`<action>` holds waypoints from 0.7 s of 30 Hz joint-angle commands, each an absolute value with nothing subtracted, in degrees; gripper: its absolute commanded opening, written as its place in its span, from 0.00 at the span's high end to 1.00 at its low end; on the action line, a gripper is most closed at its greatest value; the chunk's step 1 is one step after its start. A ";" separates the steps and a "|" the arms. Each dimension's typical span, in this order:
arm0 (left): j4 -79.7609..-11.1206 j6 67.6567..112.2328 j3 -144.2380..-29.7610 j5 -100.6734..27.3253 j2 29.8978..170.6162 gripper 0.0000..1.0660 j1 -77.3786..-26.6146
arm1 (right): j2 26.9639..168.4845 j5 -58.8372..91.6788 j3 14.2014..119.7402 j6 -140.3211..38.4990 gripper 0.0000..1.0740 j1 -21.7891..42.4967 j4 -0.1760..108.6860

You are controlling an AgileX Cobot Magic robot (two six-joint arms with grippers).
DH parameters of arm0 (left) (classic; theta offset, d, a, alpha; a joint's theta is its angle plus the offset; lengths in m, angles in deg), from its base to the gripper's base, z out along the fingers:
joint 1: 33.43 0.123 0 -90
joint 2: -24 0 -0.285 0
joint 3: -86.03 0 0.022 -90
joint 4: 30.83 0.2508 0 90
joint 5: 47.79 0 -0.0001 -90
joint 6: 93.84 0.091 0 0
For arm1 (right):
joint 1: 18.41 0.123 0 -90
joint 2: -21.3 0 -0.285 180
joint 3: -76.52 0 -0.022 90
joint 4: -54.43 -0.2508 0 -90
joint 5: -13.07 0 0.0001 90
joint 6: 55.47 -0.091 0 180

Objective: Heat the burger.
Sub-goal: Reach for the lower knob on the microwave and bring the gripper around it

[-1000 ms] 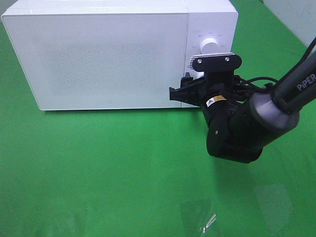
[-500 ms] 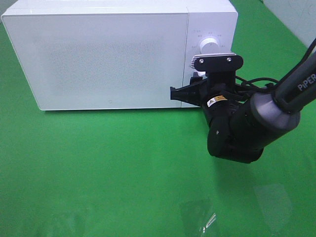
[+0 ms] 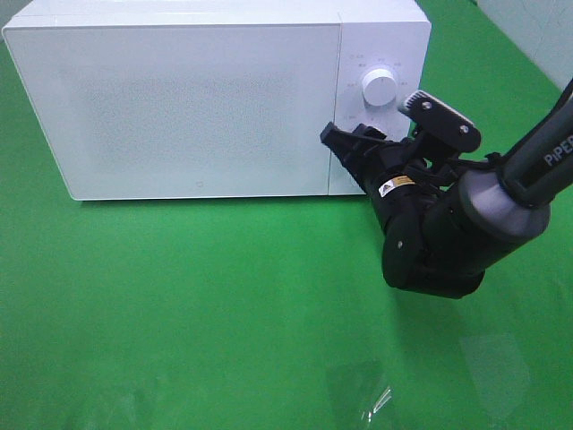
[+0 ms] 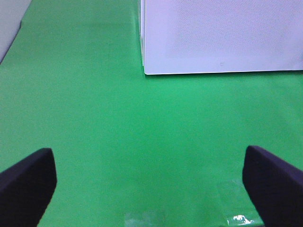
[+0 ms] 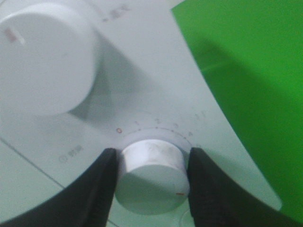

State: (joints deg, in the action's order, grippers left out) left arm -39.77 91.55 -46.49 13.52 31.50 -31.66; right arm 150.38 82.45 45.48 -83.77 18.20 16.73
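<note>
Right arm (image 3: 524, 175) extends in from the right edge of the surface (image 3: 179, 313), wrist rolled aslant. Right gripper (image 3: 343, 145): fingers (image 5: 97, 189) clamp both sides of the lower dial (image 5: 150, 176). Left gripper (image 4: 151, 184): fingers (image 4: 28, 182) spread wide, nothing between them.

You cannot see the burger in any view. What does show of the heating job is the white microwave (image 3: 215, 12), upright on the green tabletop (image 3: 179, 305), its frosted door (image 3: 179, 107) closed flush. On the control panel (image 3: 394, 45) right of the door, the upper dial (image 3: 379, 87) stands free. The lower dial (image 5: 151, 172) sits pinched between the right tool's (image 5: 151, 189) black fingers (image 5: 90, 189), its red mark turned away from the scale's red zero.
</note>
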 commanded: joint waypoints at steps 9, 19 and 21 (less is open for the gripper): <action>-40.05 91.32 -46.32 13.06 31.16 0.05 -31.89 | 149.69 84.80 46.75 -139.40 0.97 18.20 31.16; -40.05 91.32 -46.32 13.06 31.16 0.05 -31.89 | 149.69 86.75 46.75 -145.08 0.98 18.20 31.91; -40.05 91.32 -46.32 13.06 31.16 0.05 -31.89 | 149.69 87.15 46.75 -144.96 0.98 18.20 31.91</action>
